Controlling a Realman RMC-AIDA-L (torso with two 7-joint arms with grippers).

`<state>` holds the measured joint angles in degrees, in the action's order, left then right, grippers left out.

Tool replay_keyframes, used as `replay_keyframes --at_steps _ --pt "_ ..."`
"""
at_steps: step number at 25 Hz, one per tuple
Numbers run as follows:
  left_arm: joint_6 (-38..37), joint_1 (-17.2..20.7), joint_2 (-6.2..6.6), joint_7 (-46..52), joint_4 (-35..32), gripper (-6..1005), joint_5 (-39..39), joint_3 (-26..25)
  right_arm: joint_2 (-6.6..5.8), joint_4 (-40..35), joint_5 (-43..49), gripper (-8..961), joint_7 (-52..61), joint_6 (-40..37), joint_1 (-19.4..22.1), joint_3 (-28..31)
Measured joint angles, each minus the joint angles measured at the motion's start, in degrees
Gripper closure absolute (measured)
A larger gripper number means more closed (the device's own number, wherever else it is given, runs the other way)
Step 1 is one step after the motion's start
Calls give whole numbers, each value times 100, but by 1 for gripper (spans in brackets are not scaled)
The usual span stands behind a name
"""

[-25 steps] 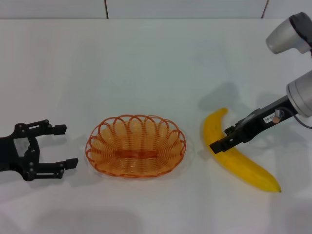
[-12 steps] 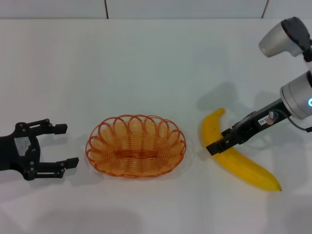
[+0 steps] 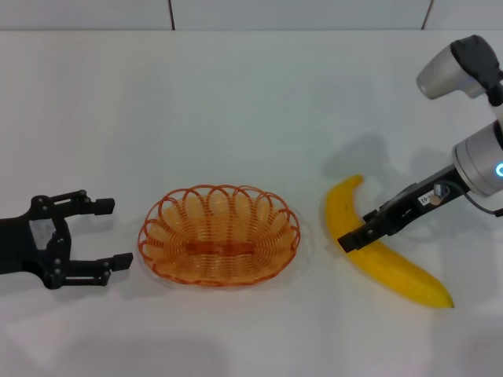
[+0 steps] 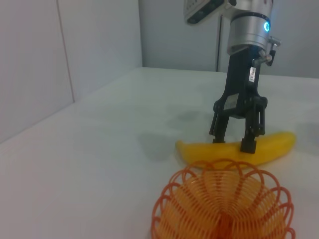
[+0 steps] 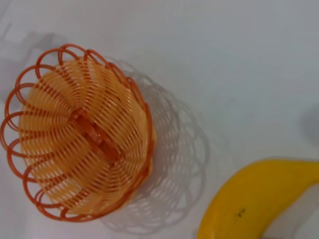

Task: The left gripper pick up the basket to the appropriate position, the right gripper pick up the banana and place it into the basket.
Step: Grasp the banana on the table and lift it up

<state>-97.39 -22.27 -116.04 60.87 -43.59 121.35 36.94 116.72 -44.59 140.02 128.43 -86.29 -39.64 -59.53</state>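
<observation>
The orange wire basket (image 3: 220,234) sits on the white table, centre front. My left gripper (image 3: 116,232) is open, low over the table just left of the basket, its fingers pointing at the rim without touching it. The yellow banana (image 3: 393,263) lies to the right of the basket. My right gripper (image 3: 355,229) is open and reaches down over the banana's middle. In the left wrist view the right gripper (image 4: 233,143) has one finger on each side of the banana (image 4: 279,144), behind the basket (image 4: 224,209). The right wrist view shows the basket (image 5: 75,134) and the banana (image 5: 254,199).
The white table (image 3: 236,102) extends to a white wall at the back. The silver-grey right arm (image 3: 479,157) stands over the table's right side.
My right gripper has dropped slightly lower over the banana. My left gripper has edged a little to the right, toward the basket. The basket and banana have not moved.
</observation>
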Motion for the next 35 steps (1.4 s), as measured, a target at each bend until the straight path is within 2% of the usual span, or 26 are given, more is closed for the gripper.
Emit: replay_keyframes --at_steps 11,16,22,27,32,35 --pt "0 -10 -6 26 0 118 -6 -5 6 -4 -4 149 -27 7 0 -6" --pt "1 -6 -6 29 0 119 -6 9 5 -24 -6 390 -32 7 0 21" --pt "2 24 3 32 0 119 -6 8 -30 -346 99 454 5 -10 23 86" --pt "2 51 22 29 0 119 -5 -19 -51 -1167 484 461 5 -172 83 684" --pt "1 88 30 0 0 119 1 -27 -20 -1862 470 606 -136 -503 198 1143" --pt "1 84 29 -2 0 118 2 -30 -11 -1977 432 629 -149 -561 269 1146"
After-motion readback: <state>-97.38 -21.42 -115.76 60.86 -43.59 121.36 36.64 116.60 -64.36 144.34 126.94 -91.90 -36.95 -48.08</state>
